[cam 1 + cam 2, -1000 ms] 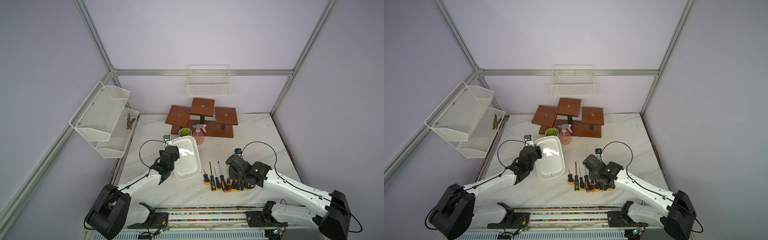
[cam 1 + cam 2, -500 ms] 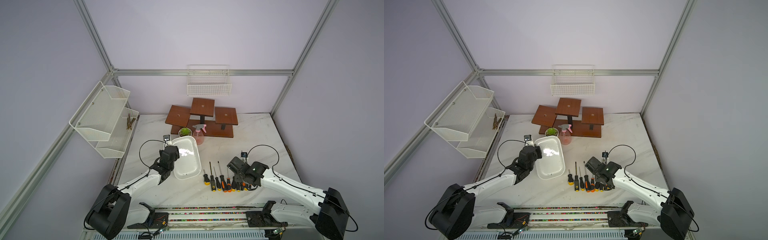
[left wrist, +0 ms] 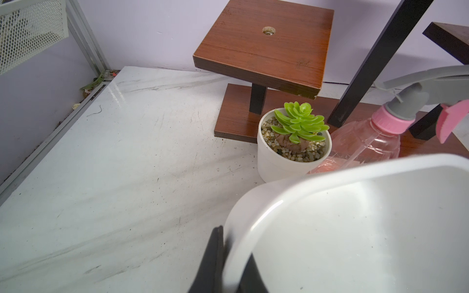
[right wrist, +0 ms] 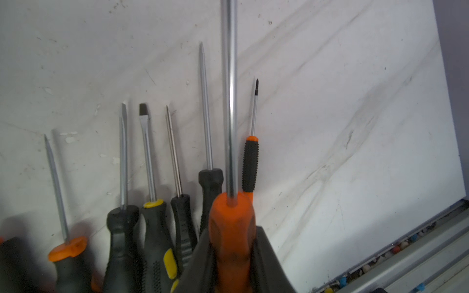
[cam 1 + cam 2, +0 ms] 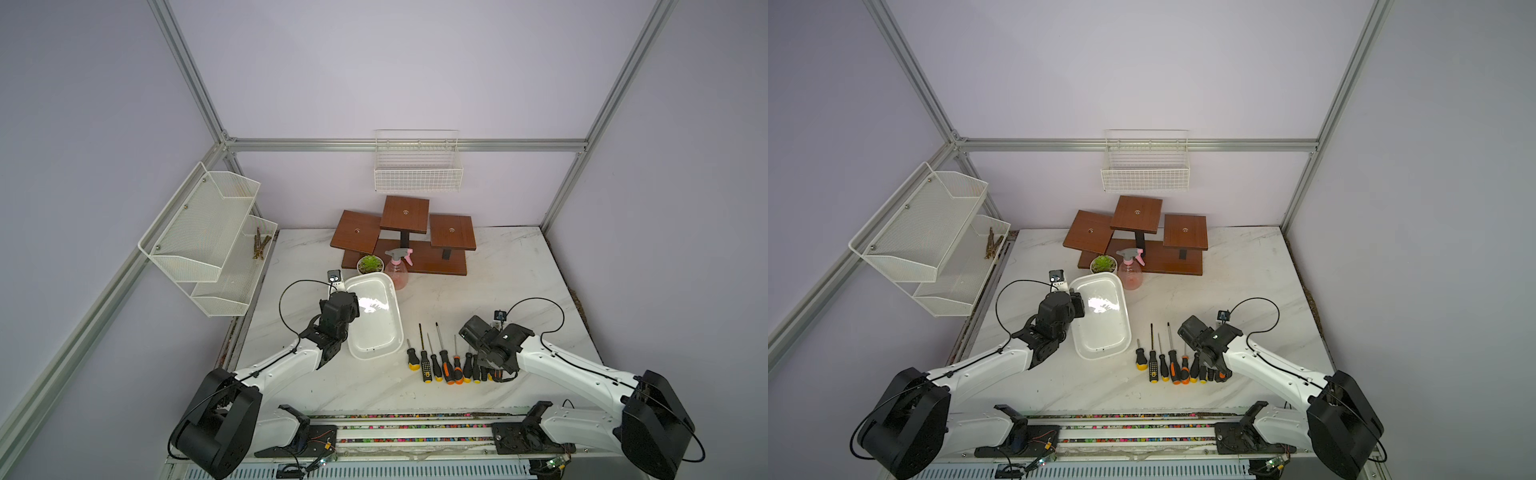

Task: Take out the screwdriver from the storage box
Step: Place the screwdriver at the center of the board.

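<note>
Storage box [image 5: 374, 332] rests on white marble tabletop [image 5: 498, 270], lilac walls [image 5: 395, 75] behind.

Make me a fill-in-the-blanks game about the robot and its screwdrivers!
1. The right gripper holds a screwdriver with an ___ handle.
2. The left gripper is clamped on the storage box at its ___.
3. Inside, the storage box is ___.
4. The spray bottle behind the box is coloured ___.

Missing words: orange; rim; empty; pink.

Left claw [image 3: 232, 263] pinched shut, right claw [image 4: 232, 253] clamped narrowly, left arm [image 5: 282, 363] and right arm [image 5: 573, 370] stretched low
</note>
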Robot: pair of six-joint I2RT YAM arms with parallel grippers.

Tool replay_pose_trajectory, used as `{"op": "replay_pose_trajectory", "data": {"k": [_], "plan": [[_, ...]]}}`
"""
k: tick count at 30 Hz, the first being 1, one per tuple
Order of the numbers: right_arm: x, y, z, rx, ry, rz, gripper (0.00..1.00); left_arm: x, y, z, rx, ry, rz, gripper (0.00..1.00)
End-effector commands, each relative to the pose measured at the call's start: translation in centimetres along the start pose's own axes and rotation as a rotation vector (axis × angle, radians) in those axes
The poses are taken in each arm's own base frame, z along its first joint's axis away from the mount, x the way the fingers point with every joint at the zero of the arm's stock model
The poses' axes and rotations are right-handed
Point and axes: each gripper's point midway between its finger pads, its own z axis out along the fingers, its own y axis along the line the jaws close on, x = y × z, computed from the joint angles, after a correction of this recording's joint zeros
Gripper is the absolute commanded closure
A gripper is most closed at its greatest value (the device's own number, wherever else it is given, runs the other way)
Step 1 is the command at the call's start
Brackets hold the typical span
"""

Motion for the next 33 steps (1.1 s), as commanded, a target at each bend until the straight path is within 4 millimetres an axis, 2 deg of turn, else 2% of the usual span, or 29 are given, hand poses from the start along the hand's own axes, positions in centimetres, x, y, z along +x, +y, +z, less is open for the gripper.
{"op": "replay_pose_trajectory", "data": {"k": [1, 11, 33], "plan": [[-0.2, -0.7, 0.3, 0.045, -0.013, 0.026, 1.0, -1.0, 0.0, -0.4, 0.016, -0.027, -0.009, 1.0], [-0.6, -1.9, 0.6, 0.092, -0.004, 0.061, 1.0, -1.0, -0.1, -0.5, 0.023, -0.027, -0.006, 1.0], [-1.2, -4.0, 2.7, 0.187, 0.074, 0.136, 1.0, -1.1, 0.1, -1.0, 0.03, -0.043, -0.018, 1.0]]}}
